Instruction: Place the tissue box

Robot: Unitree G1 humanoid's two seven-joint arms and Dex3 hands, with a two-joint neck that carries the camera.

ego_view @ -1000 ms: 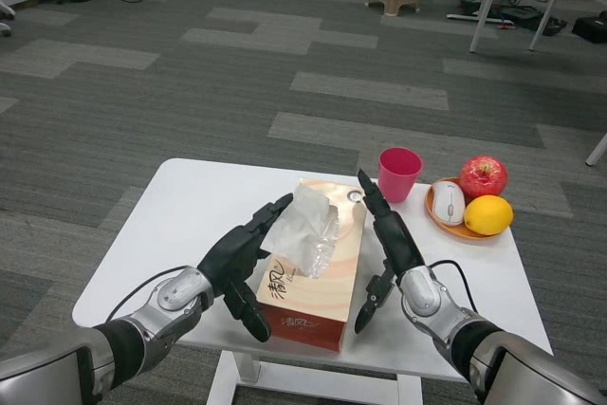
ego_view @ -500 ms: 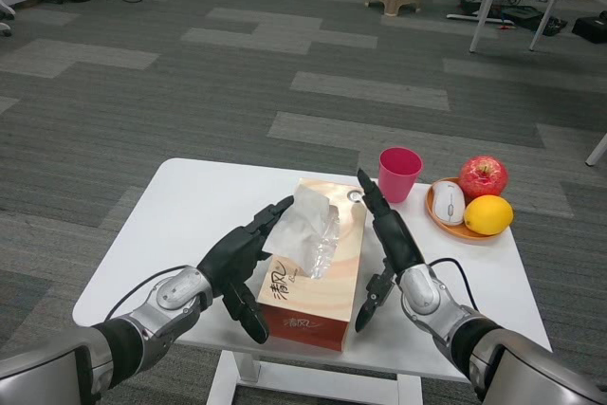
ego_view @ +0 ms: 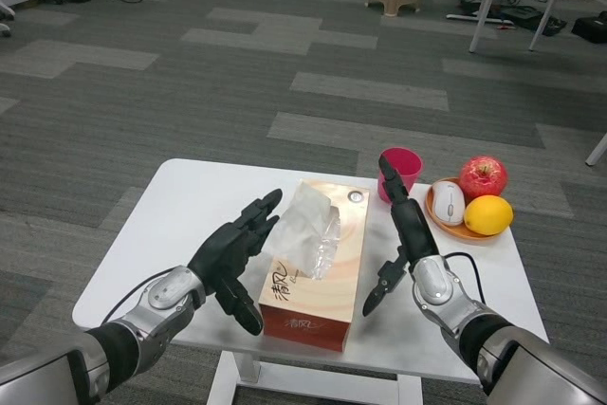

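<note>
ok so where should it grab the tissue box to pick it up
By its two long side faces, one hand pressing in from each side. The tissue box lies flat and lengthwise between the left hand and right hand, too wide for one hand, and loose tissue covers the top.

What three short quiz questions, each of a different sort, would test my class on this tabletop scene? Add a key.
1. True or false: the left hand grips the tissue box.
2. Which lies on the orange plate with the apple and lemon? A) computer mouse B) spoon C) key
3. Fill in: the cup beyond the right hand is ____ in colour.

Key: 1 false, both hands are open beside the box; 2 A, the mouse; 3 pink.
</note>
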